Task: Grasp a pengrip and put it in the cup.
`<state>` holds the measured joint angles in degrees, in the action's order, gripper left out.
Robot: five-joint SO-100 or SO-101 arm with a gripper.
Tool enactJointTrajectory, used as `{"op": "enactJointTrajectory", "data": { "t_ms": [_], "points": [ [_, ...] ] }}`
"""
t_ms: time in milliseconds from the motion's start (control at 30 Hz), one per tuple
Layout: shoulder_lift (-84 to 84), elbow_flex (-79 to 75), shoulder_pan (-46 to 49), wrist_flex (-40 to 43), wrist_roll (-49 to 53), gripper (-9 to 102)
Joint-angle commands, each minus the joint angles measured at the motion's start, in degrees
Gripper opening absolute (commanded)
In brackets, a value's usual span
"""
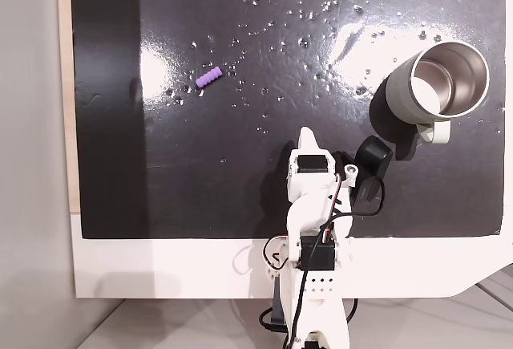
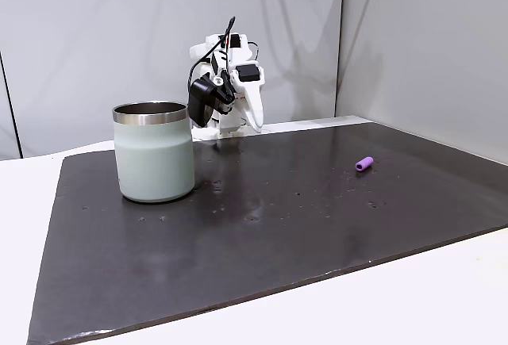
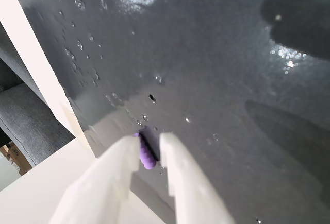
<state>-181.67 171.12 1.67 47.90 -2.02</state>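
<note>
The light-purple pengrip lies alone on the black mat, left of centre in a fixed view, and at the right in the other. The steel cup stands upright at the mat's far right, its handle toward the arm; in the other fixed view the cup is at the left. My gripper hangs folded near the arm's base, far from both, pointing down. In the wrist view the white fingers stand a narrow gap apart, gripper holding nothing, and the distant pengrip shows through that gap.
White specks and glare patches dot the black mat. The mat lies on a white table, whose edge runs down the left of the wrist view. A black rounded part sits on the arm near the cup.
</note>
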Motion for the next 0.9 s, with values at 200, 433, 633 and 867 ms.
{"op": "enactJointTrajectory", "data": {
  "t_ms": [200,433,633,867],
  "points": [
    [-0.4,-0.2,-1.4,-1.8,2.1,0],
    [-0.4,-1.9,-1.4,-2.2,2.2,1],
    [0.2,-10.6,-6.9,-3.1,2.2,0],
    [20.2,-31.0,-13.6,-4.7,-3.3,0]
  ]
}}
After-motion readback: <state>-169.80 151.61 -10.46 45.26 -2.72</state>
